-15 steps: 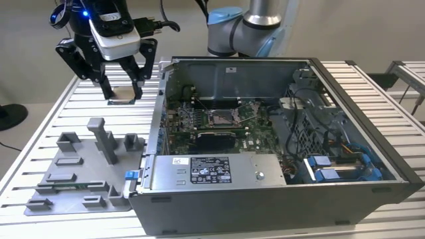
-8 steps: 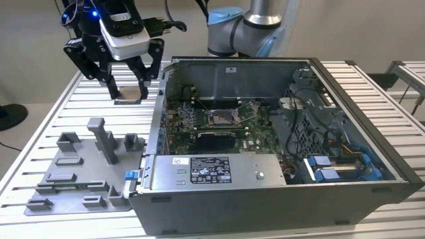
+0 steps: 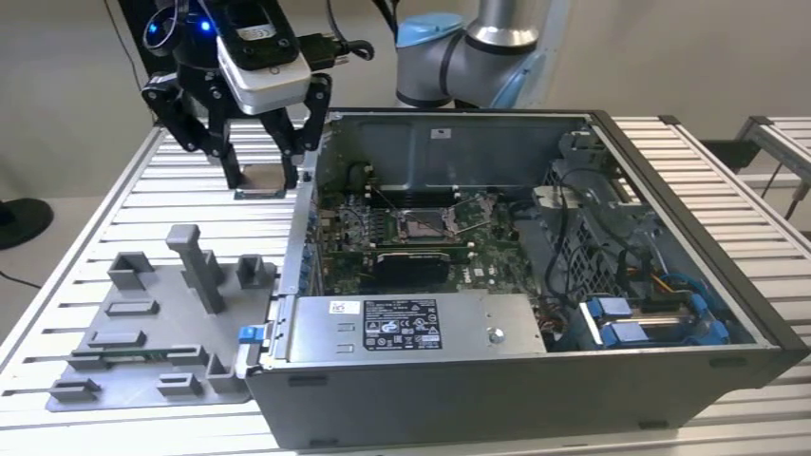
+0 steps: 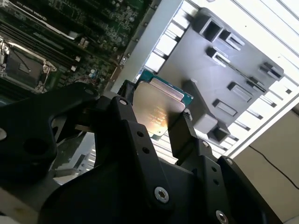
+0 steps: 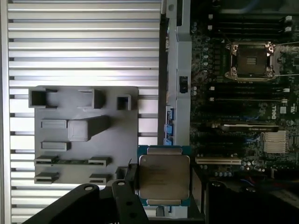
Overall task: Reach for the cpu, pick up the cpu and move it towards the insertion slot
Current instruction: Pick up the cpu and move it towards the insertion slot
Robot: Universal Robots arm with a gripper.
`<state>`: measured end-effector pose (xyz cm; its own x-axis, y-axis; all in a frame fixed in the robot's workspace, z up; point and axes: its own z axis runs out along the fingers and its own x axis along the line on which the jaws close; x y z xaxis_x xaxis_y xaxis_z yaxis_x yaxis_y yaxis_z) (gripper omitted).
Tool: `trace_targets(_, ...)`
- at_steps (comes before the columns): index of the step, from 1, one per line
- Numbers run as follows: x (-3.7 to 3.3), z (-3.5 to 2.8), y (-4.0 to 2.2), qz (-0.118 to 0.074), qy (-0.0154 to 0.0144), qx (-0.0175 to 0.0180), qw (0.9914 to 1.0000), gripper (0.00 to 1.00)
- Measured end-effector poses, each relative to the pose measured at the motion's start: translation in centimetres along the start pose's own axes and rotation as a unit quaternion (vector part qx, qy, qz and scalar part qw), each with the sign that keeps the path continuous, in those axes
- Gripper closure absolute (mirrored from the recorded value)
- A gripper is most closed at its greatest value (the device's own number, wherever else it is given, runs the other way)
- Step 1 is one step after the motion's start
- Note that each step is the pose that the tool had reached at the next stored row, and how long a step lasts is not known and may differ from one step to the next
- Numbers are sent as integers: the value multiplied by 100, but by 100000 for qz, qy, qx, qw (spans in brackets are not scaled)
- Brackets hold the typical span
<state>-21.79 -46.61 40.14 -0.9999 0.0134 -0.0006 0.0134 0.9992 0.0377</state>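
Carrying is the step in hand: the black two-fingered gripper (image 3: 262, 176) is clamped on the cpu (image 3: 262, 179), a small flat square chip with a pale silver-beige face and a green-edged rim, and holds it clear of the slatted aluminium table (image 3: 114, 204), just outside the open grey computer case (image 3: 533, 380). In the exterior view the chip hangs at about ten o'clock from the insertion slot (image 3: 423, 224), the square socket with a shiny metal frame and dark centre on the green circuit board, and the case wall stands between them. So the pick looks done and the travel towards the socket only part made.

The next move calls, by my judgement, for clearing the case wall without knocking it and for keeping the chip level and square to the socket frame.

In the first wrist view the cpu (image 5: 163, 176) lies flat, face towards the camera, gripped at two opposite edges, with the insertion slot (image 5: 249, 61) at about one o'clock from it. Being square, it has no real long axis; its edges run roughly parallel to the socket's frame. In the second wrist view the cpu (image 4: 156, 108) sits between the dark fingers (image 4: 180, 135), over the edge of the grey plastic fixture plate (image 4: 243, 88).
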Motion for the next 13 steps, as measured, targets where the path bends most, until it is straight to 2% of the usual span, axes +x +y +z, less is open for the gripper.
trace_targets(13, -235, 1, 3, -1, -3, -6, 100000, 100)
